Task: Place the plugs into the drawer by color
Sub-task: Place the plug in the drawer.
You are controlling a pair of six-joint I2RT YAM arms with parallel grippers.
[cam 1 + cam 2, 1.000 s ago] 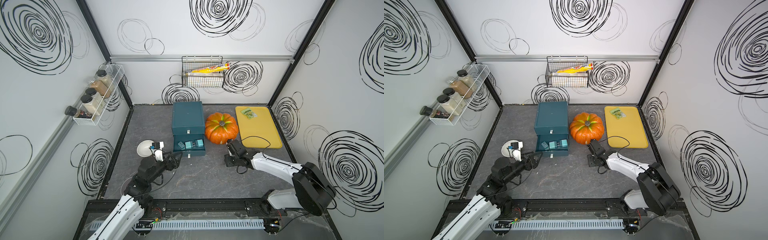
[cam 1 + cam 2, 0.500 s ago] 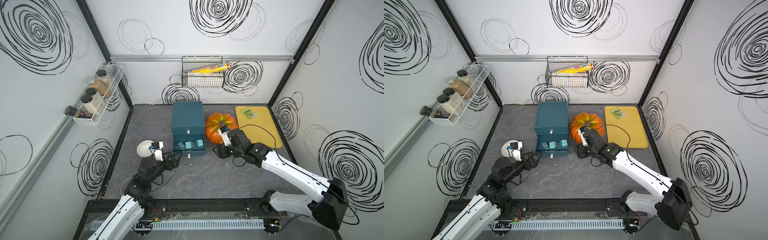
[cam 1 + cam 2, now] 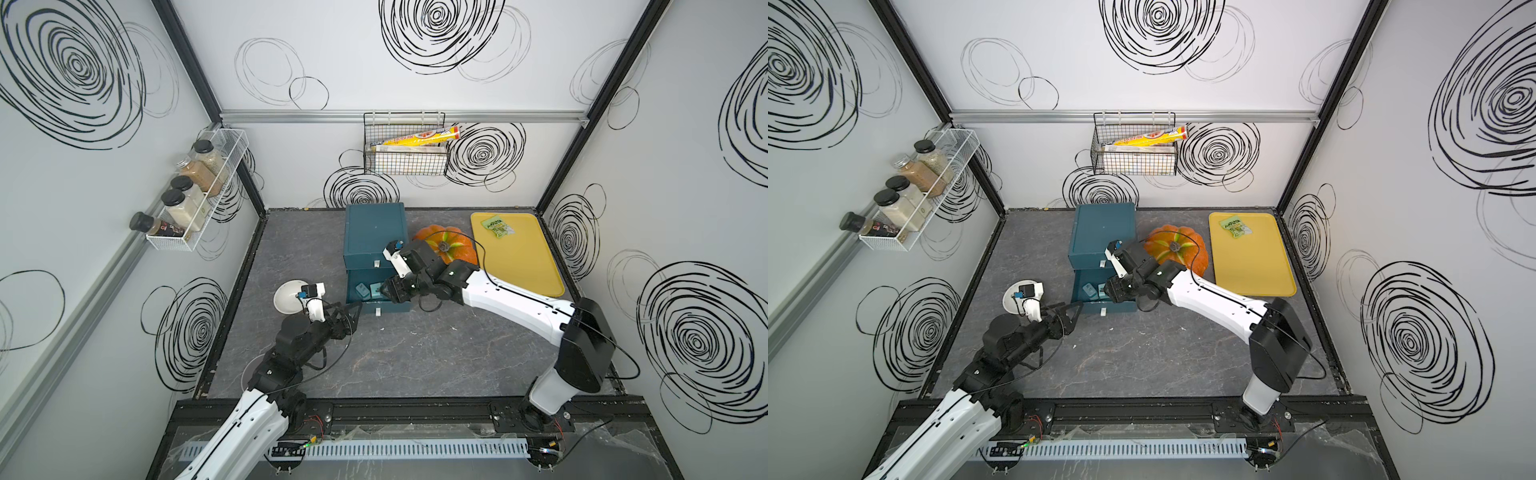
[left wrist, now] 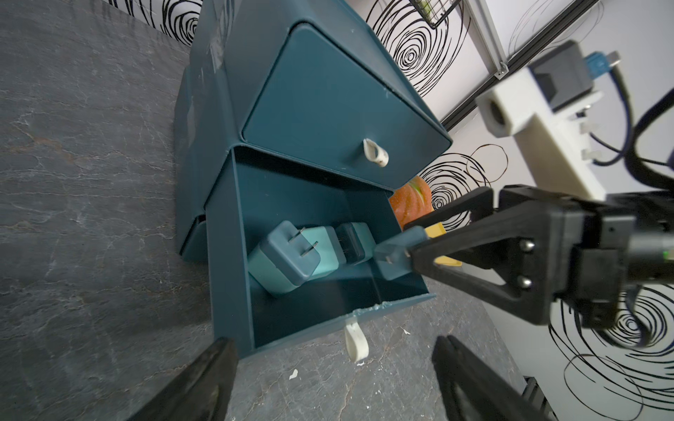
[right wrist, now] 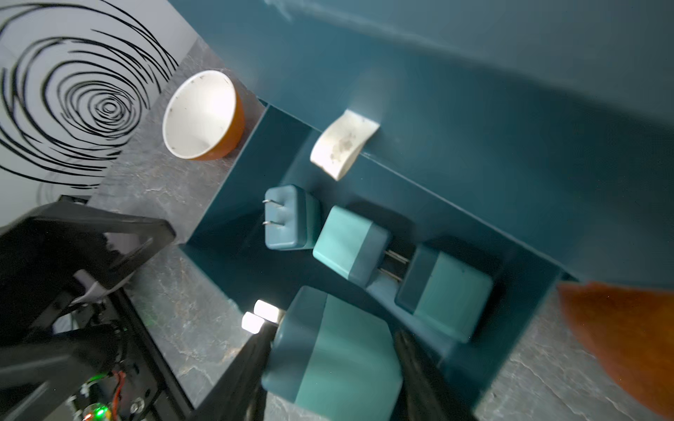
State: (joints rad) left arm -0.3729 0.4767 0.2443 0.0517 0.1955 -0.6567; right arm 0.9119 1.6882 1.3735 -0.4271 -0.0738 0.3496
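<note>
Swinging over from beside the pumpkin, the right claw now hangs at the open drawer near the middle of both top views, clenched on a teal plug. Three more teal plugs already lie inside, so this looks like that colour's last drop. Near the drawer's front, the left claw stands released and empty. These plugs are smooth, round-edged, two-tone cubes with short metal prongs; the drawer walls look thin and rigid.

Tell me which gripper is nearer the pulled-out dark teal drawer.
Right. The right gripper hangs over the drawer interior, clamping a light teal cube plug; the left gripper sits open just outside its front.
</note>
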